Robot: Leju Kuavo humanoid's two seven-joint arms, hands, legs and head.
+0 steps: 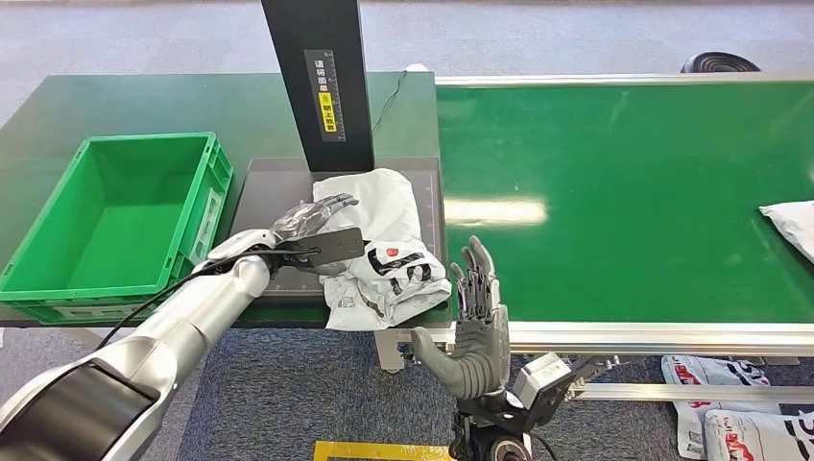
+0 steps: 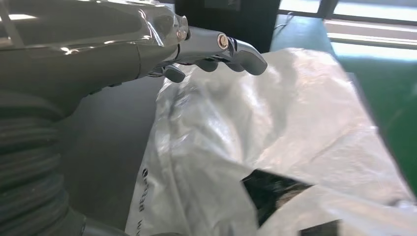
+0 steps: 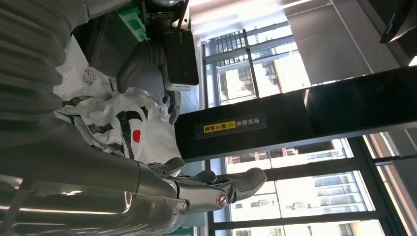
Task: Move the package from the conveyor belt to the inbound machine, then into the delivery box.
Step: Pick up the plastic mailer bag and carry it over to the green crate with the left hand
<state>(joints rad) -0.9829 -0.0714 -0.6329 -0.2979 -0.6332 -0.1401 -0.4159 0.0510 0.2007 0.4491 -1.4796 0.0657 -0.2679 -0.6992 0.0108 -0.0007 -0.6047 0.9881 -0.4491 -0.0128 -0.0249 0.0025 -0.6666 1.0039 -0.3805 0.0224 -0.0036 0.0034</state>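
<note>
Package is off the conveyor belt and lying on the dark plate of the inbound machine, lower centre of the head view, at the foot of the black scanner column; its right edge hangs over toward the belt. So leg one looks done, leg two not yet: the green delivery box at left of the frame has nothing in it. Left hand is over the left edge of the package, fingers stretched out across the white plastic; the left wrist view shows the fingertips just above the wrinkled bag, not curled around it. Can't tell if it actually has a pinch on the film, so I'd call the grip unconfirmed. Right hand is at bottom centre, in front of the belt's edge, upright with fingers spread, holding nothing. A second white parcel sits at the right edge of the belt, and more bags lie on the floor at lower right. Remaining, by my read: secure the package, carry it left, drop it in the delivery box.
</note>
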